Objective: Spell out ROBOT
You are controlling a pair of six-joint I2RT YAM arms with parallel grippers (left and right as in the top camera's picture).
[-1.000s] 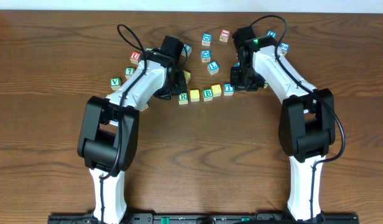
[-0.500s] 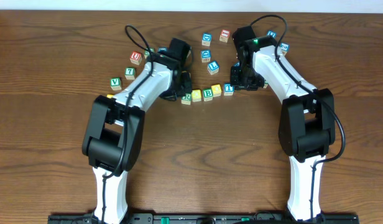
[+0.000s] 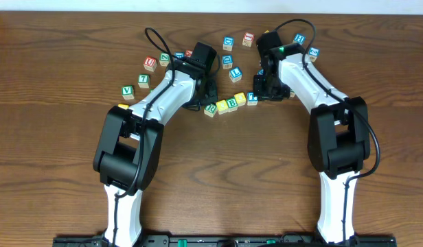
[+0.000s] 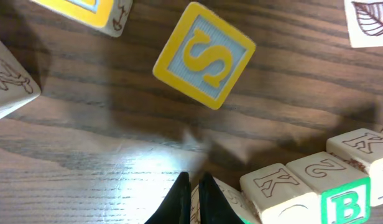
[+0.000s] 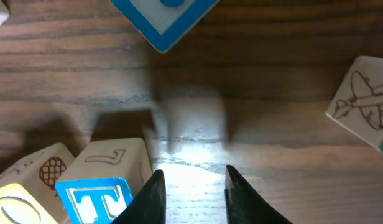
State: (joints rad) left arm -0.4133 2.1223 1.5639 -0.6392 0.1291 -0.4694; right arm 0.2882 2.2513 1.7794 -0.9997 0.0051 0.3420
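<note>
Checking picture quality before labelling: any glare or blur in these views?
Overhead: evenly lit, sharp, no glare on the table. Left wrist: pale glare on the wood near the left gripper; S block crisp. Right wrist: stronger glare mid-frame, softening the grain; T block readable.

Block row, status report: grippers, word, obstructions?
Left gripper shut, empty, by the R block. Right gripper open, empty, beside T block. Row slanted: R, yellow, B, yellow, T. Nothing blocking.

The left arm (image 3: 163, 96) and right arm (image 3: 311, 79) share white rounded links joined by bulky black housings. A thin black cable (image 3: 149, 33) loops from each far end. A green light (image 3: 281, 47) glows on the right arm. The left claw (image 4: 194, 180) and right claw (image 5: 194, 177) have slim black tapering fingers.
</note>
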